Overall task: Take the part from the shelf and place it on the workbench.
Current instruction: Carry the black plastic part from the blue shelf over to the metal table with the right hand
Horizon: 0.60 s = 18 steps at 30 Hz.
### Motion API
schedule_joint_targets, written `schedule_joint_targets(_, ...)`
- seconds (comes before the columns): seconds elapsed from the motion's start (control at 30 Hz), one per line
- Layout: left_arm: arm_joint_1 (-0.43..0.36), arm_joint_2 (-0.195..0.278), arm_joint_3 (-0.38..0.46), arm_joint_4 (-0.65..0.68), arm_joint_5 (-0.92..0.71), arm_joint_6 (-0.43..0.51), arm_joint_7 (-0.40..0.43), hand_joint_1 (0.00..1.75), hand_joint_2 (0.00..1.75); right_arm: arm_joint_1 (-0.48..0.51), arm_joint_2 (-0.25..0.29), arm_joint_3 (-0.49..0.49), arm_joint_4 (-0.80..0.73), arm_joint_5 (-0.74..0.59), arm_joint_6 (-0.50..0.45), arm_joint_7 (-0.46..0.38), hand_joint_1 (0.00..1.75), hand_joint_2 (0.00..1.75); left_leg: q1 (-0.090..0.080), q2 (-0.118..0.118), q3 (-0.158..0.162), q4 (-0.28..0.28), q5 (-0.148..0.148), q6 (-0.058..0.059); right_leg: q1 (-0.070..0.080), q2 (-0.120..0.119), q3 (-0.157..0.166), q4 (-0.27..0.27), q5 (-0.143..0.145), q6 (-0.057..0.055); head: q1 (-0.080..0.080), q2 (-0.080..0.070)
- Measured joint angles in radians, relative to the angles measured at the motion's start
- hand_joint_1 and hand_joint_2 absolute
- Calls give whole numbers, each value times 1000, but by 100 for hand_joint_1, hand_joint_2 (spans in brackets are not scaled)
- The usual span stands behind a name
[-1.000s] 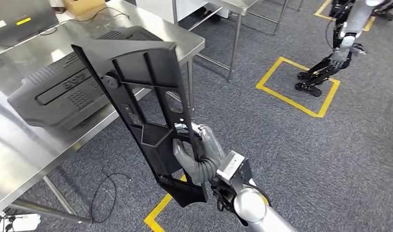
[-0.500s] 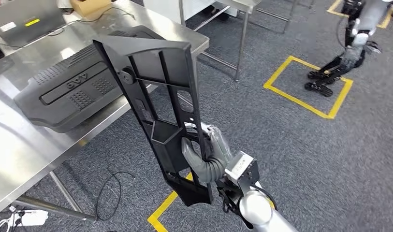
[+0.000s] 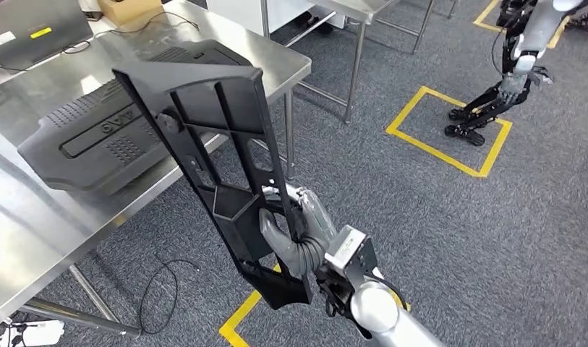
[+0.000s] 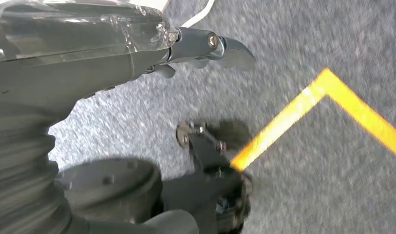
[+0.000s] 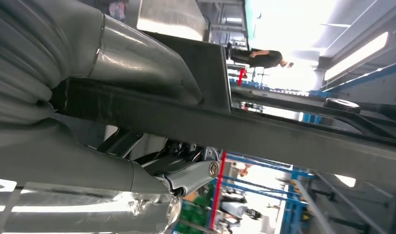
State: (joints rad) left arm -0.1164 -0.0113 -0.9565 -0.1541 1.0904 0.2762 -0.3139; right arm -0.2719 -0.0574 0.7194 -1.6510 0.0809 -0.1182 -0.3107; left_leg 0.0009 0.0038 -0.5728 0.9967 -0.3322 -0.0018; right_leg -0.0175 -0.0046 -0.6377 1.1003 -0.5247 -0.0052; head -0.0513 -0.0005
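Observation:
The part (image 3: 211,144) is a long black plastic frame with ribs and cut-outs. My right hand (image 3: 299,233) grips it near its lower end and holds it upright and tilted in the air, its top leaning toward the steel workbench (image 3: 30,210) on my left. In the right wrist view the hand (image 5: 49,53) wraps around a dark bar of the part (image 5: 264,131). My left hand (image 4: 88,53) hangs over the grey carpet with nothing in it and a finger stretched out.
A large black moulded cover (image 3: 103,137) lies on the workbench, with a cardboard box (image 3: 128,9) and a screen (image 3: 30,29) behind it. A cable (image 3: 160,289) loops on the floor under the table edge. Another robot (image 3: 508,79) stands by a yellow floor square (image 3: 450,155).
The head view swung a little left and then back, so the whole scene shifted. The part stays in my right hand at the same tilt.

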Motion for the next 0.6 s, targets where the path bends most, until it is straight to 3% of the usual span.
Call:
schedule_joint_targets(0.07,0,0,0,0,0,0,0,0,175,2,-1,0,0,0,0,0,175,175,-2,0,-1,-3,2,5,1,2,-56,125,-61,-1,16,0)
schedule_joint_targets(0.1,0,-1,0,0,0,-1,0,0,175,4,-2,0,0,0,0,0,175,175,-4,0,-1,-2,1,7,2,2,-80,175,-77,-2,22,0)
schedule_joint_targets(0.13,1,-1,0,0,0,-1,0,0,175,7,-3,0,0,0,0,0,175,175,-6,0,-1,-1,0,8,2,2,-90,195,-75,-3,27,0)
schedule_joint_targets(0.17,1,-2,0,0,0,-1,1,0,175,8,-3,0,0,0,0,0,175,175,-7,-1,0,2,-2,9,2,2,-82,177,-55,-5,32,0)
schedule_joint_targets(0.23,0,-2,0,0,0,-2,1,0,175,8,-4,0,0,0,0,1,175,175,-8,-1,0,10,-10,6,4,2,-28,58,10,-11,42,0)
schedule_joint_targets(0.3,0,-2,0,0,0,-2,1,0,175,8,-4,0,0,0,0,1,175,175,-11,-2,-5,24,-20,-3,7,2,15,-38,39,-17,48,0)
schedule_joint_targets(0.37,0,-2,0,0,1,-2,1,0,175,8,-4,0,0,0,0,1,175,175,-12,0,-8,32,-26,-12,10,4,22,-58,35,-23,46,0)
schedule_joint_targets(0.47,-1,-2,0,0,1,-2,1,0,175,8,-3,0,0,0,0,0,175,175,-9,0,-13,60,-47,-30,5,5,31,-65,35,-33,42,0)
schedule_joint_targets(0.53,-1,-2,0,0,1,-2,1,0,175,7,-2,0,0,0,0,0,175,175,-1,-1,-55,155,-91,-45,1,4,39,-68,31,-41,30,0)
schedule_joint_targets(0.6,1,-2,0,0,1,-2,1,0,175,8,-1,0,0,0,0,0,175,175,9,-1,-122,275,-129,-55,1,5,46,-68,23,-45,18,0)
